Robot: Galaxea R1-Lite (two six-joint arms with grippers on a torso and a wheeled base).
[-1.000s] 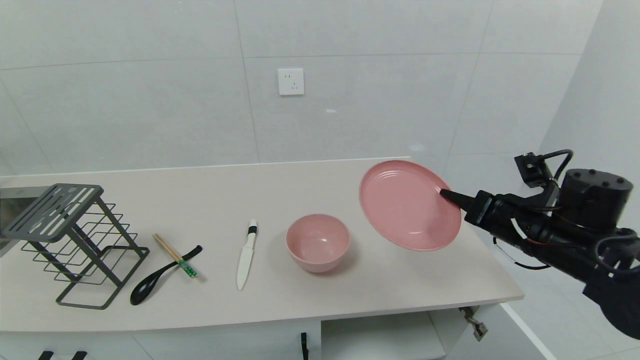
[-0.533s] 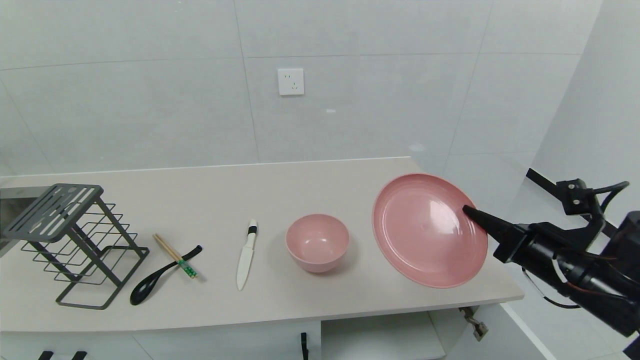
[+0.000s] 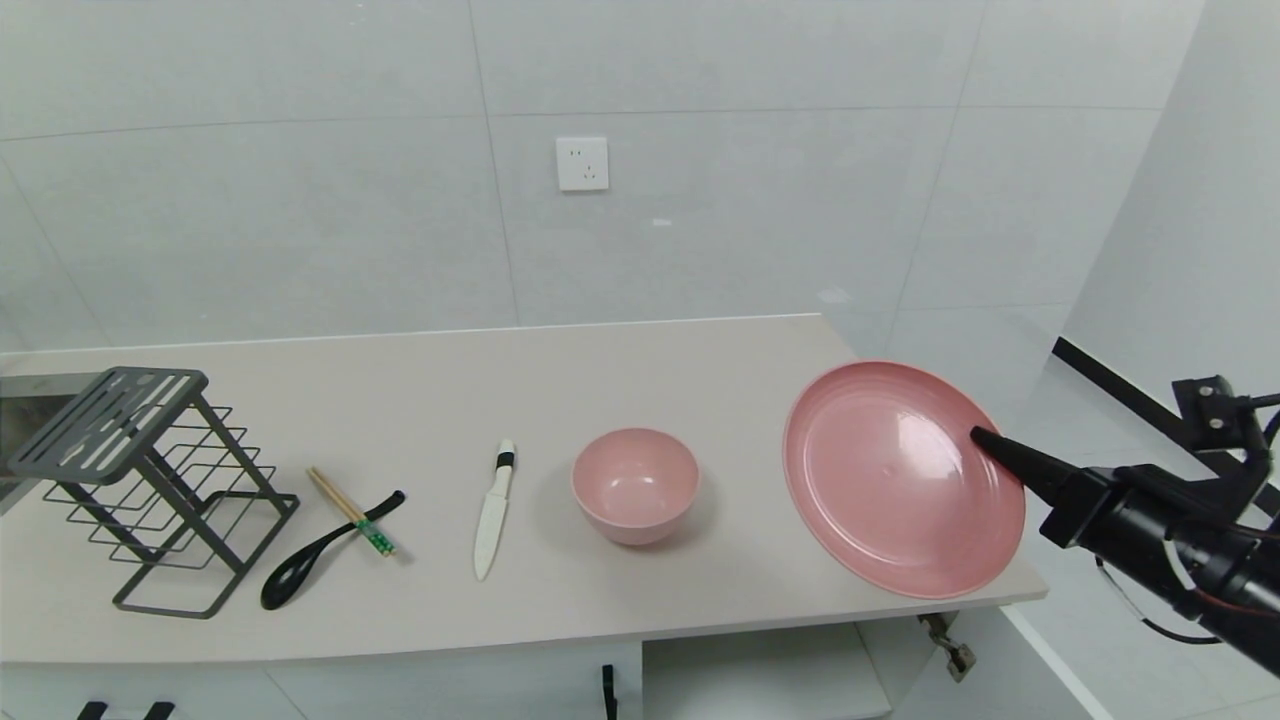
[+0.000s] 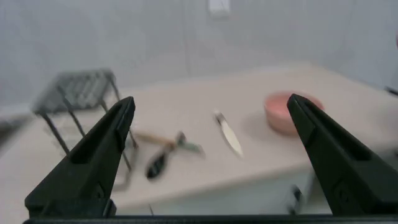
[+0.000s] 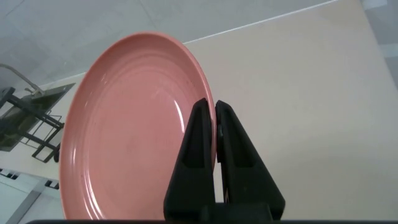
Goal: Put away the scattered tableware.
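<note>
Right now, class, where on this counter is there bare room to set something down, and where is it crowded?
Widest: the back strip of the counter along the wall. Smaller gaps: between chopsticks and knife, knife and bowl. Crowded: the left end, spoon and chopsticks beside the rack; the right end, where the right claw holds the plate.

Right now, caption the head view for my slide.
Right gripper holds the plate by its rim, tilted over the right end of the counter; bowl, knife, spoon, chopsticks and rack sit to its left.

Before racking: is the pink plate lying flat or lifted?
Lifted and tilted: right gripper clamps the plate by its rim, above the counter.
</note>
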